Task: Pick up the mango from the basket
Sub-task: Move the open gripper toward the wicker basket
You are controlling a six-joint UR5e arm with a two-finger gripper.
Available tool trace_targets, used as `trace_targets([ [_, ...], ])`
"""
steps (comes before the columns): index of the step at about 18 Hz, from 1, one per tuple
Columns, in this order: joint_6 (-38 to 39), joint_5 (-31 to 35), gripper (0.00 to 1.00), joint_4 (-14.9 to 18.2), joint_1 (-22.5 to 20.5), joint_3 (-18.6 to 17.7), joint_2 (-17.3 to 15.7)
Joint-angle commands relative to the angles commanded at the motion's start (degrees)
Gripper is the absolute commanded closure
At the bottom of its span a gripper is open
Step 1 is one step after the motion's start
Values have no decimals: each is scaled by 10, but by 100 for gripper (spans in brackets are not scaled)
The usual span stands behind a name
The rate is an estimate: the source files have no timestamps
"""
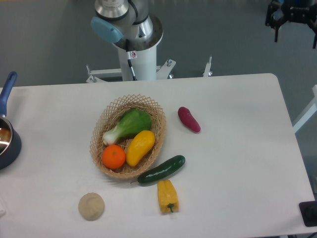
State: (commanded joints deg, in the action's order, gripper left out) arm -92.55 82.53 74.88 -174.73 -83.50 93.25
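Mango: yellow-orange, smooth and oblong, lying in the basket on a slant, lower end toward the front-left. It's on the right side of the basket, touching the orange and right up against the leafy green.

Basket: oval tan wicker one with an open lattice rim, sitting about mid-table, a bit left of center.

Orange: round, at the front-left end of the basket, just beside the mango.

Leafy green: looks like bok choy, white stalk pointing left, leaves filling the back half of the basket.

Cucumber: dark green, on the table, lying against the basket's front-right edge.

Yellow pepper: on the table just in front of the cucumber, green stem pointing toward the front edge.

Sweet potato: purplish-red, on the table right of the basket, not touching it.

Beige round thing: near the front edge, left of the pepper, can't tell what it is exactly.

Pot: dark blue with a blue handle, cut off at the left edge.

Gripper: way up in the top right corner, off past the table, well apart from the basket. It's dark and partly cropped, but the fingers are wide open. Nothing visibly in it.

Arm base: white column behind the table's back edge.
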Motion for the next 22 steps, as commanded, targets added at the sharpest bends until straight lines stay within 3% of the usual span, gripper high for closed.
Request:
trace_targets([
  [16, 4, -1, 0, 0, 14, -66, -19],
  [22, 114, -12, 0, -2, 59, -84, -12],
])
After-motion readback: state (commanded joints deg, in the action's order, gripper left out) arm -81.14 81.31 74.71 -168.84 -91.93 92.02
